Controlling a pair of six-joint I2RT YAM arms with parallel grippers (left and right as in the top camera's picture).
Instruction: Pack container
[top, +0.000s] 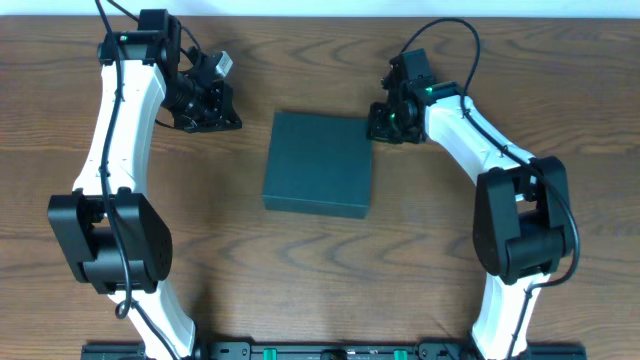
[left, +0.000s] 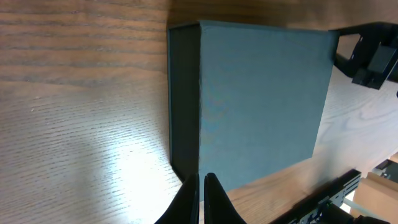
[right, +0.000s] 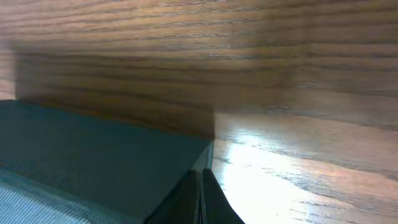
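The container is a dark, flat, roughly square box lying closed in the middle of the wooden table. My left gripper hangs to its left, apart from it, fingers shut with nothing between them; its wrist view looks across the container's lid from the left gripper. My right gripper is at the container's far right corner, shut and empty. In the right wrist view the right gripper is at that corner of the container; whether it touches is unclear.
Bare wood-grain table surrounds the box on all sides. A dark rail runs along the table's near edge between the two arm bases. The right arm's end shows in the left wrist view beyond the box.
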